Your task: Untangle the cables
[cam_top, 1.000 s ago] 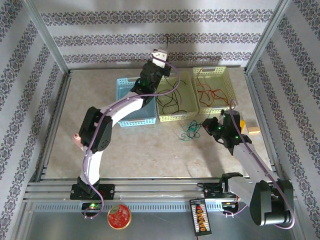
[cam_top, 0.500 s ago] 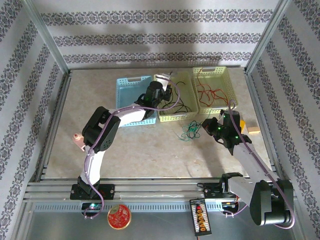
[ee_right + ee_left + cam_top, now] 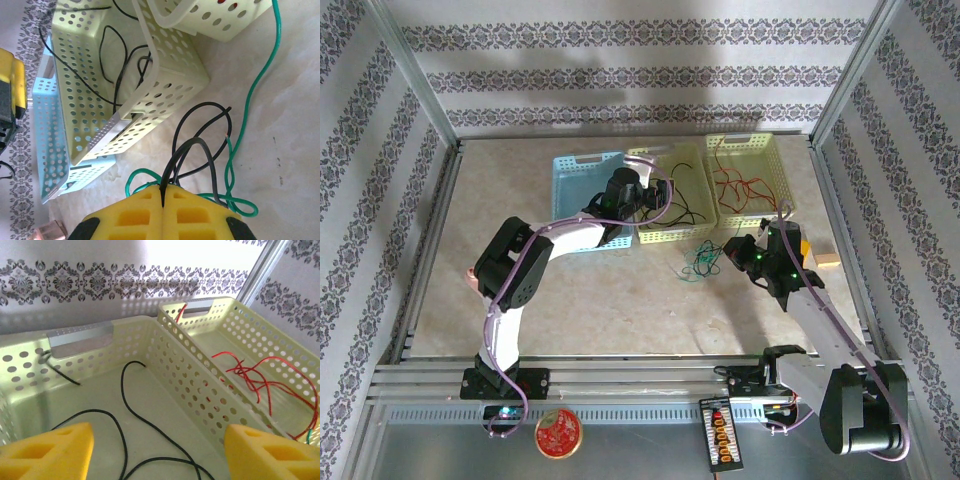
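Observation:
A small tangle of green and black cables (image 3: pixel 698 260) lies on the table in front of the baskets. My right gripper (image 3: pixel 732 250) sits at its right side, shut on a black cable (image 3: pixel 187 145) that loops out from between the pads (image 3: pixel 163 189); green cable (image 3: pixel 250 95) curls around it. My left gripper (image 3: pixel 655 195) hangs open (image 3: pixel 159 455) above the middle pale-green basket (image 3: pixel 665 235), its yellow pads (image 3: pixel 50 452) apart over loose black cables (image 3: pixel 122 405). Red cables (image 3: pixel 745 185) lie in the right basket (image 3: pixel 255 375).
A blue basket (image 3: pixel 582 205) stands left of the middle one, under the left arm. A wooden block (image 3: pixel 828 258) lies at the right table edge, and a pink object (image 3: pixel 472 278) at the left. Metal frame rails border the table.
The left arm has come down from high near the back wall and now has its gripper above the middle basket. The right arm and the tangle have stayed put.

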Robot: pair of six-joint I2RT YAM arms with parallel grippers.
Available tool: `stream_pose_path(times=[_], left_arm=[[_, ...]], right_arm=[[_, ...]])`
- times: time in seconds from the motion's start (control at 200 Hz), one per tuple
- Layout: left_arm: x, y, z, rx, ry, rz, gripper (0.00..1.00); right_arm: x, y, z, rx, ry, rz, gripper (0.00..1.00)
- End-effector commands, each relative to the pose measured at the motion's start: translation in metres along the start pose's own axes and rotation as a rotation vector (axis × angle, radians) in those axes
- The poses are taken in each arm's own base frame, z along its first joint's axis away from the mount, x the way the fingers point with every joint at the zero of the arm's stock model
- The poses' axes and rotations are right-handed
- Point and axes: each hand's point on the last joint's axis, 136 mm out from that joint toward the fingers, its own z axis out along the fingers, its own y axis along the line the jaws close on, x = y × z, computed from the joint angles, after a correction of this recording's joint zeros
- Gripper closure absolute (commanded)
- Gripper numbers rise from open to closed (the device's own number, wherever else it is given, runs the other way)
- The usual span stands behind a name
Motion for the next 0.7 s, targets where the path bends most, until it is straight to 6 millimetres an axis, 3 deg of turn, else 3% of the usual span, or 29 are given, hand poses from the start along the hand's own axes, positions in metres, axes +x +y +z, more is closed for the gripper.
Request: stream_pose_path(times=[0.0,0.135,0.405,0.535,0.695], left_arm=[[-0.052,-0.032,-0.027,0.065,-0.098,0.051,0.25],[-0.037,-0.057,-0.050,0.123,-0.023,0.143,0.24],[0.053,-0.125,-0.096,0.492,0.237,0.138,0.24],[0.090,-0.148,-0.097,0.565,0.330,0.162,0.24],[0.111,-0.162,-0.086,0.602,0.370,0.163,0.32]], right_arm=[[0.001,-0.002,-0.004,-0.001,-0.004,-0.021,0.98],[0.004,-0.001,-0.004,-0.001,0.013,-0.043,0.97],[0.011,0.016,-0.001,-0.070,0.101,-0.082,0.96],[0.014,0.023,0.000,-0.102,0.131,-0.083,0.96],[0.016,0.032,0.000,-0.140,0.159,-0.077,0.96]])
